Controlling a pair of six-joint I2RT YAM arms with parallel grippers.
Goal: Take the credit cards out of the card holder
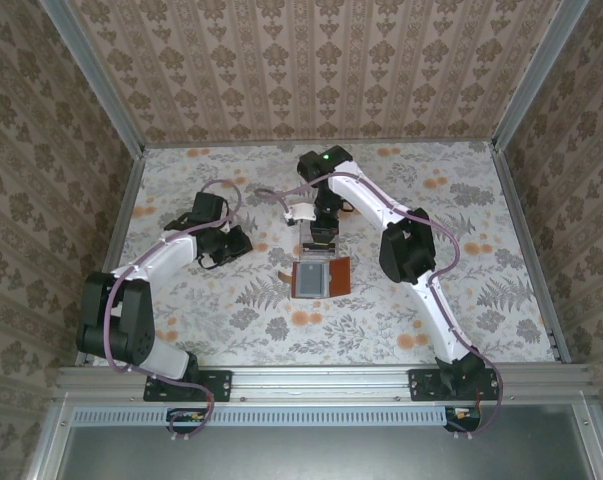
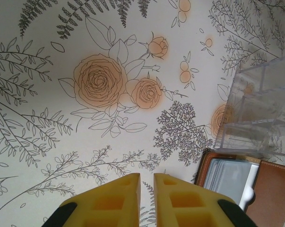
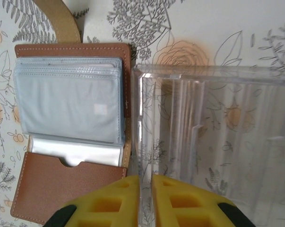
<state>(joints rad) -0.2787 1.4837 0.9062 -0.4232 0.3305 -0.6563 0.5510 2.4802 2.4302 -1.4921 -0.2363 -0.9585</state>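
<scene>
Small reddish-brown leather bifold card holder (image 1: pixel 321 277) lies open and flat about mid-way across the floral-print worktop (image 1: pixel 461 200). Its grey-blue pocket half is on the left and its plain brown half on the right. A little side tab (image 1: pixel 284 275) sticks out to the left. The thin greyish credit cards (image 3: pixel 69 101) sit inside the grey-blue pockets, layered one over another; can't tell how many. A pale sheet edge shows at the fold, next to the brown half.

Ribbed clear plastic tray (image 3: pixel 218 137) sits just on the far side of the card holder, its wall right against the holder's stitched edge, poss. touching.

Right pincer (image 1: pixel 322 236) hangs over the tray's near wall, just beyond the card holder. In the right wrist view its yellow fingertips (image 3: pixel 118 194) are nearly together, w/ just a thin slit between them and nothing gripped. They sit above the seam where the tray meets the card holder; can't tell if they touch either one.

Left pincer (image 1: pixel 239 244) is left of the card holder, clearly apart from it, over bare worktop. Its yellow fingertips (image 2: pixel 114 196) are likewise almost closed w/ a narrow gap, and it is empty. In the left wrist view the card holder's corner and the tray sit at the right edge, off to the side of the fingers.
</scene>
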